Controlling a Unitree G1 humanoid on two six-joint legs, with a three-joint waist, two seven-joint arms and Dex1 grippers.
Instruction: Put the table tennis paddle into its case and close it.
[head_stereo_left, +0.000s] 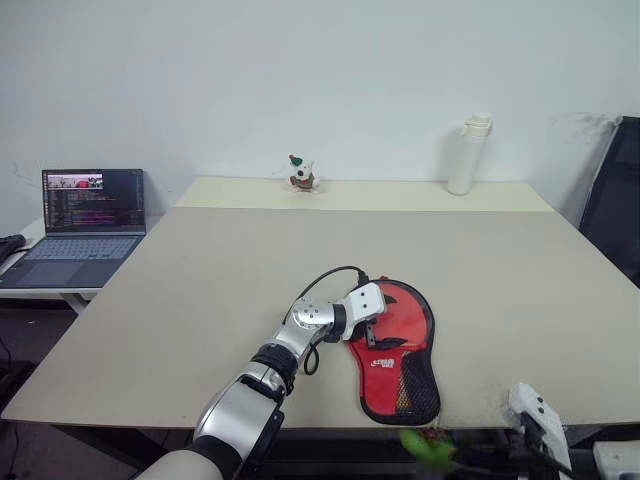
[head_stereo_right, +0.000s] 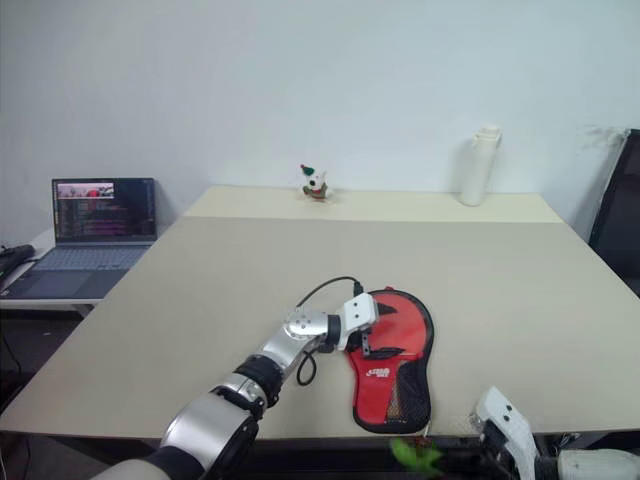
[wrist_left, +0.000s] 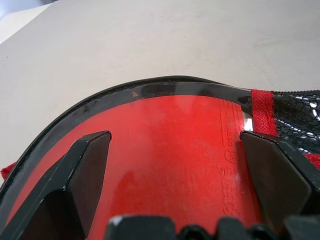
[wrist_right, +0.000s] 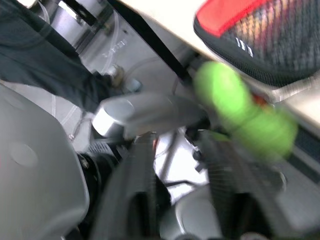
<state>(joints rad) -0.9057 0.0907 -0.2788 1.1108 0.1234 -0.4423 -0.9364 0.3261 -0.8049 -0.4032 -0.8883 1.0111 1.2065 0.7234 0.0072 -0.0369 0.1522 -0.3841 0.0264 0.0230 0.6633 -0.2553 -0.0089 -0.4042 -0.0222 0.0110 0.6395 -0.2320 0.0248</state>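
Note:
The case (head_stereo_left: 392, 372), red with a black mesh pocket and a white logo, lies near the table's front edge, its narrow end at the edge. The left wrist view looks into its black-rimmed mouth, where the table tennis paddle's glossy red face (wrist_left: 170, 165) shows; the handle is hidden. My left gripper (wrist_left: 175, 140) is open over that red face at the case's wide end (head_stereo_left: 378, 335), one finger on each side. My right gripper (wrist_right: 177, 145) is just in front of the table's front edge at the right, fingers apart with nothing between them. A blurred green charm (head_stereo_left: 427, 448) is just past them, under the case's end.
On the beige table (head_stereo_left: 200, 280), a white bottle (head_stereo_left: 468, 155) and a small toy figure (head_stereo_left: 302, 175) stand at the far edge. An open laptop (head_stereo_left: 85, 220) sits on a side desk at the left. A black chair (head_stereo_left: 615, 200) is at the right.

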